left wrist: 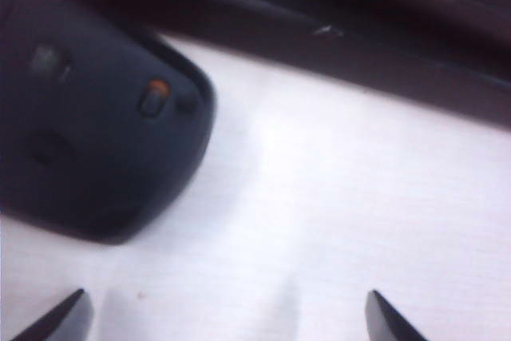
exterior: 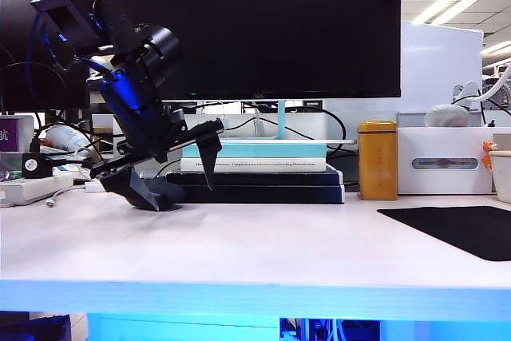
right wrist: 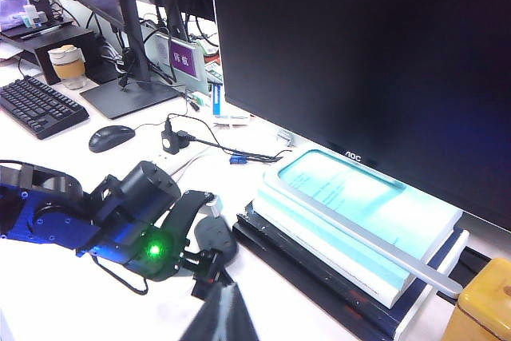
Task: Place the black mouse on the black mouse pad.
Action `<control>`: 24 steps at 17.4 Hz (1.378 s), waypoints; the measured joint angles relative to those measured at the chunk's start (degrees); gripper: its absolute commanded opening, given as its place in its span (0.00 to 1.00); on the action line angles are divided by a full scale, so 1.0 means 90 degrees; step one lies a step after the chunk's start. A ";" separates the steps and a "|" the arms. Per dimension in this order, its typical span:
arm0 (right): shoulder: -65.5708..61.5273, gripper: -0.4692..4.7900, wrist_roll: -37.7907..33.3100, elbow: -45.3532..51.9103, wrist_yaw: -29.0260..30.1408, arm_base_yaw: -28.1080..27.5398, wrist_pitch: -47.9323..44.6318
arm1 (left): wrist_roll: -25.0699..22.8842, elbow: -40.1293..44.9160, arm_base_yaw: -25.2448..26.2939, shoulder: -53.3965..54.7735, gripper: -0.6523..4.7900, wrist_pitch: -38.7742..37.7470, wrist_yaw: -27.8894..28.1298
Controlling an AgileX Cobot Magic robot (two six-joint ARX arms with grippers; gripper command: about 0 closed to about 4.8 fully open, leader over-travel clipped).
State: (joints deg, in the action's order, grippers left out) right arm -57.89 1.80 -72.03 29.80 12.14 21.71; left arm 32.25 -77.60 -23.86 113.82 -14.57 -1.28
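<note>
Both jaws of my left gripper (exterior: 164, 177) stood wide short of the black mouse (left wrist: 88, 133), holding nothing, not yet lined up to grasp. Right gripper (right wrist: 215, 321) hung shut and empty, away from the black mouse pad (exterior: 455, 229).

The black mouse (left wrist: 96, 129) is a low matte dome with a tiny orange-lit button on top, sitting flat on the white desk right in front of the stacked books. The black mouse pad (exterior: 459, 229) is a thin flat mat lying way over at the desk's right edge, well apart from it.
</note>
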 measured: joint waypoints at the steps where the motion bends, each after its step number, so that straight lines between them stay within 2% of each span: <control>1: 0.0000 0.09 0.0000 0.0000 0.0000 0.0000 0.0000 | -0.0022 -0.0012 -0.0002 -0.0051 1.00 0.0034 0.0000; 3: 0.0002 0.09 0.0000 0.0002 0.0000 0.0000 0.0000 | -0.0109 -0.0364 -0.0012 -0.0109 1.00 -0.0010 0.0034; 5: 0.0002 0.09 0.0000 0.0002 0.0000 0.0000 -0.0002 | -0.0899 -0.1175 -0.0015 -0.0192 1.00 -0.0556 0.0571; 6: 0.0000 0.09 0.0000 0.0002 0.0000 0.0000 0.0000 | -0.1853 -0.1690 -0.0015 -0.0202 1.00 -0.0974 0.1149; 7: 0.0000 0.09 0.0000 0.0000 0.0000 0.0000 0.0002 | -0.3378 -0.2042 -0.0012 -0.0238 1.00 -0.1328 0.1846; 8: 0.0000 0.09 0.0002 0.0000 0.0000 0.0000 0.0002 | -0.4238 -0.2089 -0.0005 -0.0253 1.00 -0.1450 0.2203; 9: 0.0000 0.09 0.0000 0.0000 0.0002 0.0000 -0.0002 | -0.4687 -0.2084 0.0000 -0.0243 1.00 -0.1576 0.2477; 10: -0.0002 0.09 0.0002 0.0000 0.0000 0.0000 0.0002 | -0.4362 -0.2081 0.0007 -0.0226 1.00 -0.1763 0.2647; 12: -0.0002 0.09 0.0000 0.0000 0.0002 0.0000 -0.0002 | -0.3055 -0.2081 0.0046 -0.0211 1.00 -0.1982 0.2438; 13: -0.0002 0.09 0.0000 0.0000 0.0002 -0.0002 -0.0005 | -0.1817 -0.2081 0.0090 -0.0117 1.00 -0.2052 0.1904; 14: -0.0002 0.09 0.0002 0.0002 0.0005 0.0000 0.0005 | -0.1173 -0.2081 0.0100 -0.0027 1.00 -0.2042 0.1690; 15: -0.0002 0.09 0.0000 0.0002 0.0053 0.0000 0.0005 | 0.0022 -0.2081 0.0126 0.0141 1.00 -0.2021 0.1515; 16: -0.0002 0.09 0.0000 0.0002 0.0095 -0.0002 0.0007 | 0.0602 -0.2081 0.0129 0.0204 1.00 -0.2016 0.1477; 17: 0.0000 0.09 0.0000 0.0000 0.0131 0.0000 0.0005 | 0.1557 -0.2081 0.0143 0.0296 1.00 -0.1989 0.1314; 19: 0.0000 0.09 0.0000 0.0000 0.0141 0.0000 0.0005 | 0.2358 -0.2081 0.0146 0.0313 1.00 -0.1943 0.1258; 20: 0.0000 0.09 0.0000 0.0000 0.0151 -0.0002 0.0005 | 0.2960 -0.2081 0.0143 0.0311 1.00 -0.1928 0.1304; 23: 0.0000 0.09 0.0000 0.0002 0.0192 0.0000 0.0007 | 0.4029 -0.2081 0.0146 0.0311 1.00 -0.1962 0.1343; 24: 0.0000 0.09 0.0000 0.0002 0.0192 -0.0002 0.0005 | 0.4129 -0.2081 0.0143 0.0311 1.00 -0.2035 0.1355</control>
State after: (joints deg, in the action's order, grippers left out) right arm -57.89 1.80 -72.01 31.53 12.12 21.76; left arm 69.41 -96.33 -22.57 116.62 -32.88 10.92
